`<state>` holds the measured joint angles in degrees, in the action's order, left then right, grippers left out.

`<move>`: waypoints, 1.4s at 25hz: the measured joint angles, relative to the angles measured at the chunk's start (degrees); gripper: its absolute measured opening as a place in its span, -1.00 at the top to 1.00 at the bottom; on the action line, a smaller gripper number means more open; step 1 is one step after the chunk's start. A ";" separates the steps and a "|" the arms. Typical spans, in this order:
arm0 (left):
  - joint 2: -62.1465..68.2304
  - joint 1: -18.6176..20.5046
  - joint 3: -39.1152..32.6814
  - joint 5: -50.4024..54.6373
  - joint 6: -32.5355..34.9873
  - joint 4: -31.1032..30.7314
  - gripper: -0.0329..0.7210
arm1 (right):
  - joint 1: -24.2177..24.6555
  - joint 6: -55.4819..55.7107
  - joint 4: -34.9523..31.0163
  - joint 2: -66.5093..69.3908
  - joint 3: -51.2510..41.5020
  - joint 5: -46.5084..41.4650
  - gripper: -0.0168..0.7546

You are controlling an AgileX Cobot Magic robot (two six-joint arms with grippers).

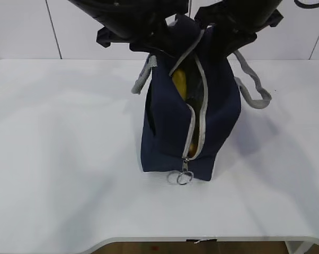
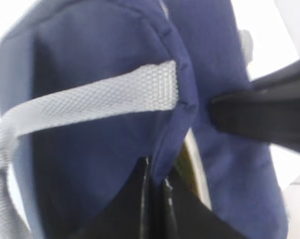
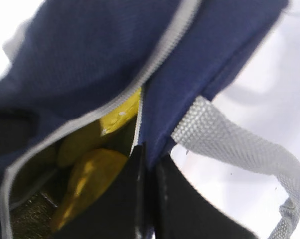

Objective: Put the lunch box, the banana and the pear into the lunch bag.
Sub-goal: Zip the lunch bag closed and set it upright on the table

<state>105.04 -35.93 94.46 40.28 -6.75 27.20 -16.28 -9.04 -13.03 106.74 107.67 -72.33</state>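
The left gripper (image 2: 154, 199) is pinched tight on the fabric edge of the lunch bag (image 1: 170, 121) at the top on its left side, and the right gripper (image 3: 147, 199) is clamped just as tight on the bag's opposite top edge, right beside the grey zipper (image 1: 194, 121). The bag stands upright on the white table (image 1: 59, 159), its zipper gaping open down the near face, ring pull (image 1: 183, 177) resting at the bag's foot. Inside the bag, yellow fruit shows: the banana (image 3: 90, 181) lies deep in the opening, and more yellow sits above it, though I can't tell if that's the pear.
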 joint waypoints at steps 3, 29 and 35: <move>0.00 0.00 0.00 -0.07 -0.07 -0.21 0.93 | 0.00 -0.34 0.00 0.24 -0.80 0.00 0.93; -3.73 5.23 0.00 3.04 -0.14 -3.60 -0.16 | 0.00 -0.66 3.22 -5.07 5.15 0.24 0.13; -8.94 8.28 0.00 10.54 -0.14 -10.11 -0.16 | 0.00 0.40 3.22 -11.35 4.06 0.24 0.12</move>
<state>96.11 -27.66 94.46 50.83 -6.89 17.09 -16.28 -8.65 -9.81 95.39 111.73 -72.09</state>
